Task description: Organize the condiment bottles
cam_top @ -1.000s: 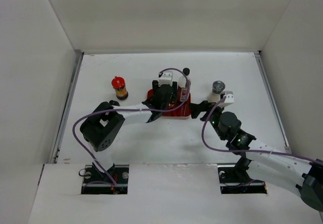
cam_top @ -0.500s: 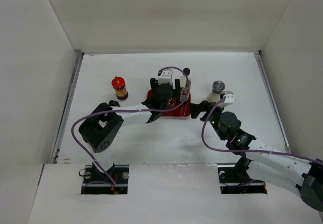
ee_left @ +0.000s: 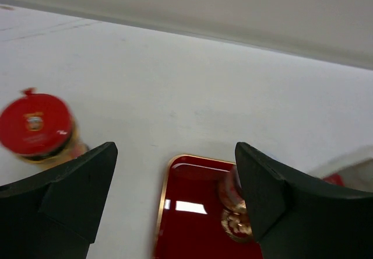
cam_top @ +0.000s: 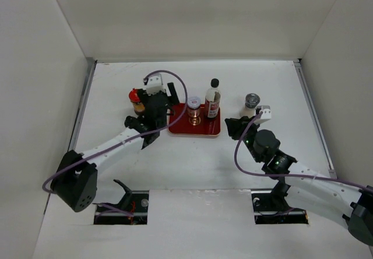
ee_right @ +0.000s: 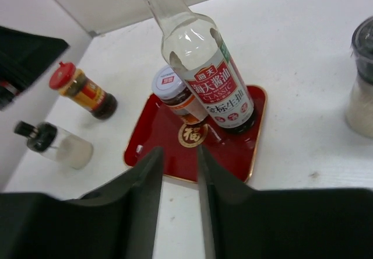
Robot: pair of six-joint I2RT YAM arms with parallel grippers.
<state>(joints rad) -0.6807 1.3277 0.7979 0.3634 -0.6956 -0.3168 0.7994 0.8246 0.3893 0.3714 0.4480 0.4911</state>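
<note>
On the red tray [cam_top: 201,128] stand a tall clear bottle with a black cap [cam_top: 213,99] and a white-lidded jar [cam_top: 193,103]. The red-lidded jar [cam_top: 136,100] stands on the table left of the tray. My left gripper [cam_top: 158,97] hangs open between that jar and the tray, holding nothing. In the left wrist view the red-lidded jar [ee_left: 38,125] is outside the left finger, and the tray [ee_left: 192,212] lies below the gap. The grey-lidded jar [cam_top: 252,102] stands right of the tray. My right gripper [cam_top: 233,125] is shut and empty near the tray's front right corner.
A small clear jar with a black cap [ee_right: 53,144] stands upright left of the tray, near the left arm. White walls close in the table on three sides. The left arm reaches diagonally across the front left.
The left arm has swung left off the tray, leaving the white-lidded jar standing there, and its jaws have widened. The right gripper has closed in place.
</note>
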